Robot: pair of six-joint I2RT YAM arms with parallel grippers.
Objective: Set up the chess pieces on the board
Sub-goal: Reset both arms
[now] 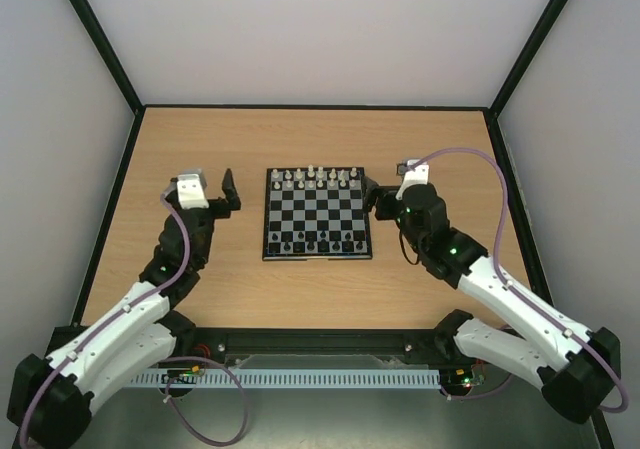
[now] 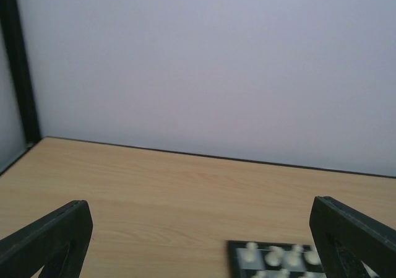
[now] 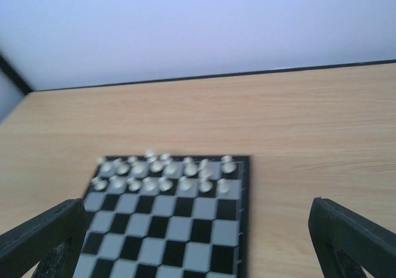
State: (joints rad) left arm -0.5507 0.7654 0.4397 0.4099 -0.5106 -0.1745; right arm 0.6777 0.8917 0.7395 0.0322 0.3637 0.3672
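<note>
The board lies in the middle of the table. The black chess pieces stand on its two near rows, and small white pieces fill its two far rows. My left gripper is open and empty, left of the board's far left corner. My right gripper is open and empty at the board's right edge. In the left wrist view the gripper is wide open over bare wood, with the board's corner at the bottom. In the right wrist view the open gripper looks over the board. The black pieces are out of both wrist views.
The wooden table has black-framed pale walls on the left, right and far sides. The right arm's purple cable loops above the table to the right of the board. A black rail runs along the near edge.
</note>
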